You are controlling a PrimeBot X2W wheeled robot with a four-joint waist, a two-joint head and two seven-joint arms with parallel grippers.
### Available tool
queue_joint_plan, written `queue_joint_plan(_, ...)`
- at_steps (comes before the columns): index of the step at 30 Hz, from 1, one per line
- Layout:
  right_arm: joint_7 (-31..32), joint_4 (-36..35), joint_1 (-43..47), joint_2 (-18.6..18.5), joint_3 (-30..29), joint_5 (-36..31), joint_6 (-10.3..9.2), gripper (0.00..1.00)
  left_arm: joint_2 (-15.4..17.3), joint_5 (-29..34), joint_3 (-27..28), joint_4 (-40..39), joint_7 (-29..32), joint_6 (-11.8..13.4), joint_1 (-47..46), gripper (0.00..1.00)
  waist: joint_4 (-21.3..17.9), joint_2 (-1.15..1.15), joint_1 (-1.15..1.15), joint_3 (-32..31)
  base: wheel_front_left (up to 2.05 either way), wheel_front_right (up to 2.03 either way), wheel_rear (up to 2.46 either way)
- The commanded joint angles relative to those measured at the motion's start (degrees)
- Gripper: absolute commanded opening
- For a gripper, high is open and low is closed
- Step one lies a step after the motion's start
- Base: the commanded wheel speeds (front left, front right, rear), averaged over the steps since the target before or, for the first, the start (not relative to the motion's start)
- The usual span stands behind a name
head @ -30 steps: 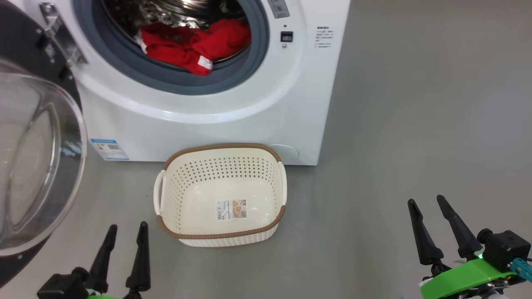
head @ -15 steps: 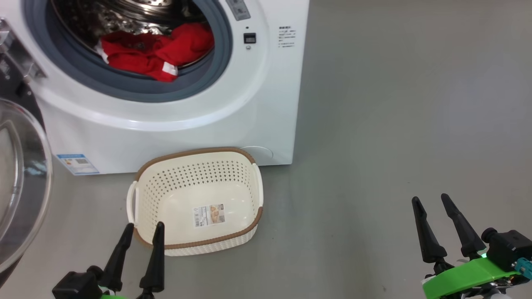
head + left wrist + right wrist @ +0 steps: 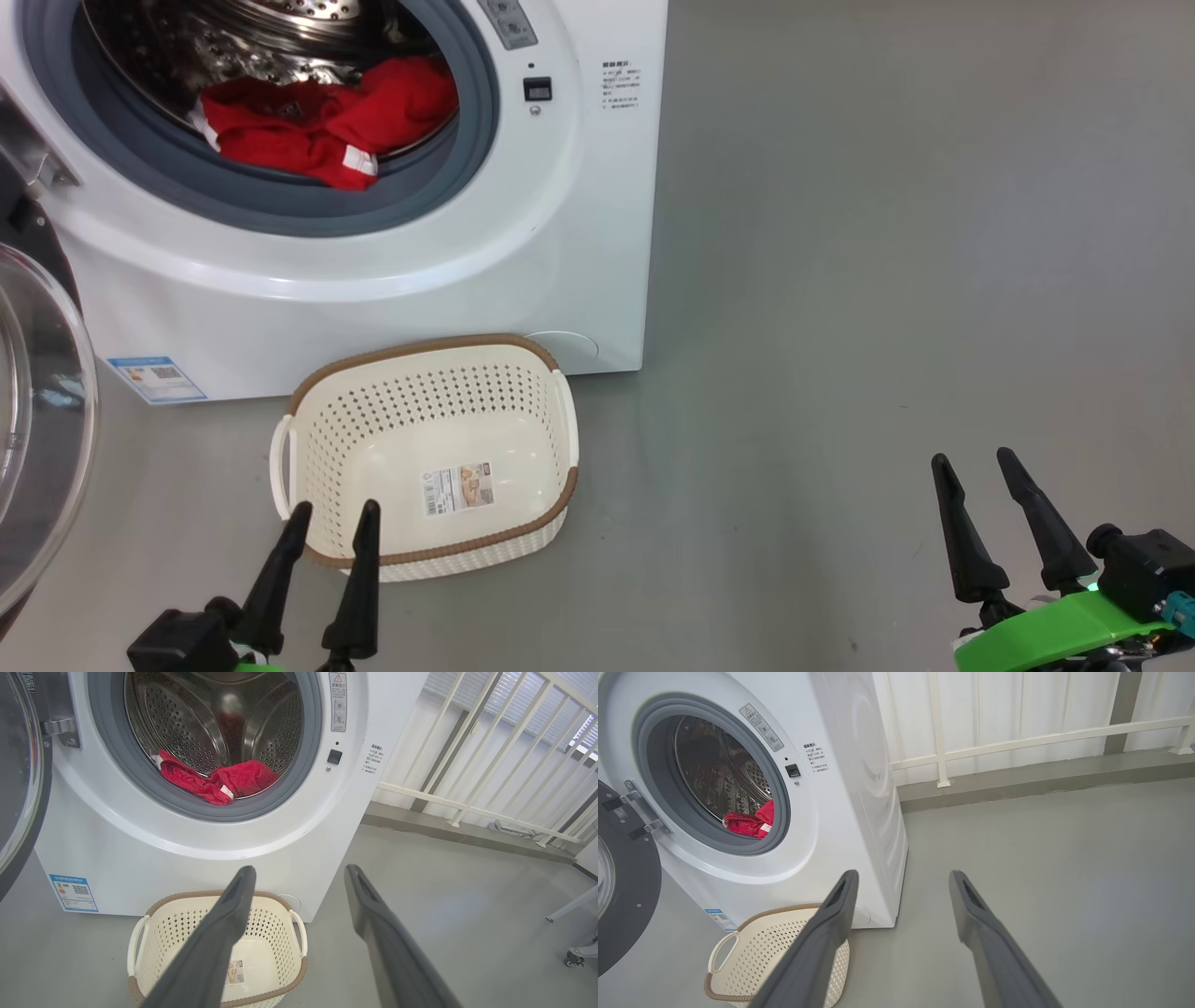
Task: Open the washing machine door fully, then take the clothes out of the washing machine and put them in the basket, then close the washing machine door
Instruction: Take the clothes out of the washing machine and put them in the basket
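The white washing machine (image 3: 523, 243) stands with its washing machine door (image 3: 37, 420) swung open to the left, glass bowl facing out. Red clothes (image 3: 317, 126) with a white label lie at the drum's front lip, resting on the grey ring; they are also in the left wrist view (image 3: 215, 779) and the right wrist view (image 3: 749, 822). The cream basket (image 3: 425, 457) sits on the floor in front of the machine, holding no clothes. My left gripper (image 3: 334, 511) is open, fingertips just over the basket's near rim. My right gripper (image 3: 973, 463) is open over bare floor, far right.
Grey floor (image 3: 887, 280) stretches right of the machine. A white railing (image 3: 1017, 742) and wall run behind. A wheeled leg of some furniture (image 3: 572, 956) is at the far right of the left wrist view.
The head camera has swung right, so the machine, door and basket slid left in view. My left gripper has moved toward the basket's near rim. The right gripper barely moved.
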Motion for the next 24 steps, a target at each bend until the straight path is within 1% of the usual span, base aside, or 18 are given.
queue_joint_plan(1, -0.37, -1.50, -0.64, -0.71, 0.74, 0.00, 0.02, 1.00, 1.18, -0.33, 1.62, -1.47, -0.29, 0.08, -1.08, 1.00, 0.08, 0.00, 0.00, 0.01, 0.00, 0.00, 0.00)
queue_joint_plan(18, -0.37, -1.55, -1.23, -0.60, 0.87, -0.14, 0.02, 1.00, 1.07, -0.33, 2.51, -2.06, -0.29, 0.08, -1.34, 1.00, 0.75, 0.00, 0.00, 0.53, 0.00, 0.00, 0.00)
queue_joint_plan(24, -0.37, -1.57, -1.27, -0.47, 0.87, -0.19, 0.02, 1.00, 1.08, -0.82, 2.74, -1.79, -0.29, 0.08, -1.49, 1.00, 0.87, 0.00, 0.00, 0.69, 0.44, -0.50, 0.06)
